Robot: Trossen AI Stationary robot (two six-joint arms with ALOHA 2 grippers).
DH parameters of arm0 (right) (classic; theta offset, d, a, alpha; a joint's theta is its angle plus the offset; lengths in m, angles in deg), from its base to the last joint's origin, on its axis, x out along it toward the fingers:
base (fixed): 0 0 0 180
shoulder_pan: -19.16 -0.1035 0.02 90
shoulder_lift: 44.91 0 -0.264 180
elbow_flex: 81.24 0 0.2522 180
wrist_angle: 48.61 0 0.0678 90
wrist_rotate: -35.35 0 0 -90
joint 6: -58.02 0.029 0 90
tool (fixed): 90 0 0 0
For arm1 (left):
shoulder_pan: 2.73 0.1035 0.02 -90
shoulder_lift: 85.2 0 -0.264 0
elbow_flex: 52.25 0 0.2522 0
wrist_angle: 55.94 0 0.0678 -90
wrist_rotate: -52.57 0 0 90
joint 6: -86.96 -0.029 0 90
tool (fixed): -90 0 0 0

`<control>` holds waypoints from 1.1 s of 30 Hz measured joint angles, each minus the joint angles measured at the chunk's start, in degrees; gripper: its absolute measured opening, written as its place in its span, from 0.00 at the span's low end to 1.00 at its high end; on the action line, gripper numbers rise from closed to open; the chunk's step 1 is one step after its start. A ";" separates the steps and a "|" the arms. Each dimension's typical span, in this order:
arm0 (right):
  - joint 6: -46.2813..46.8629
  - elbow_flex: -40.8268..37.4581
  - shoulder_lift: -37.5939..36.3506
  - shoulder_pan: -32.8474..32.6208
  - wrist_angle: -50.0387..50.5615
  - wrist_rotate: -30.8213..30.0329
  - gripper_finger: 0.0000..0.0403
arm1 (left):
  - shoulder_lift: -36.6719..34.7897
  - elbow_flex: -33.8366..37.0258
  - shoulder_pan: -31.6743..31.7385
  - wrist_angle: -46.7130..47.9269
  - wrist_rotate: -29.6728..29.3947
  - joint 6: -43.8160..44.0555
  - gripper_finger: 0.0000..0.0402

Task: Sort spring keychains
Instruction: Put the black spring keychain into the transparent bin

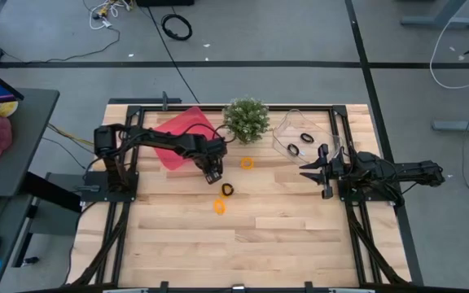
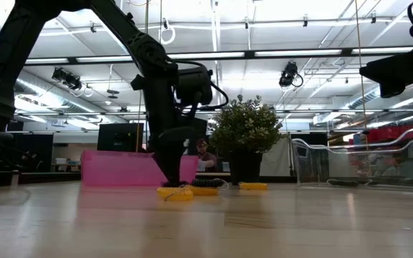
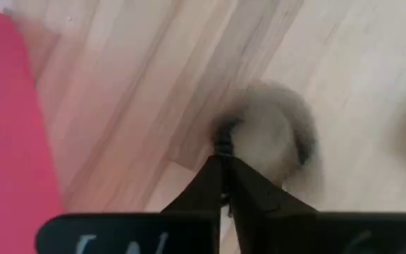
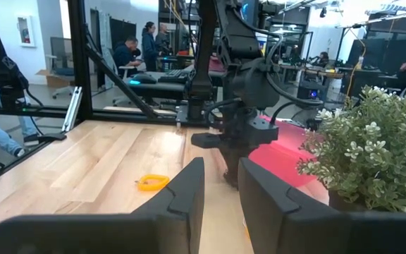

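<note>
My left gripper (image 1: 212,173) reaches down just right of the pink tray (image 1: 179,134) and is shut on nothing beside a small black spring keychain (image 3: 277,134), which shows blurred in the left wrist view. On the wood lie an orange keychain (image 1: 247,163), a black one (image 1: 227,190) and another orange one (image 1: 220,206). Two black keychains (image 1: 306,137) lie in the clear container (image 1: 287,130). My right gripper (image 1: 314,172) hovers open near the table's right side, pointing toward the left arm (image 4: 242,106). My left gripper holds nothing between the two fingertips (image 3: 210,176), coming from above and pointing down. The black ring shows just beyond the tips against the wood; whether it is lifted clear I cannot tell.
A green potted plant (image 1: 247,119) stands at the far edge between the pink tray and the clear container. Black frame rails (image 1: 344,203) border the table. Bare wood (image 1: 243,244) fills the near half. People sit in the room beyond (image 4: 129,53).
</note>
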 joint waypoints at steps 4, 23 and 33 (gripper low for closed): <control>0.00 0.00 0.00 0.01 0.00 0.00 0.23 | -2.47 0.18 -0.84 1.27 -0.89 -0.73 0.02; 0.00 0.00 0.00 0.00 0.00 0.00 0.23 | -26.50 0.08 -12.96 2.56 -38.69 -3.76 0.01; 0.00 0.00 0.02 0.01 0.00 0.00 0.23 | -29.99 0.02 -22.28 1.57 -63.08 -10.34 0.01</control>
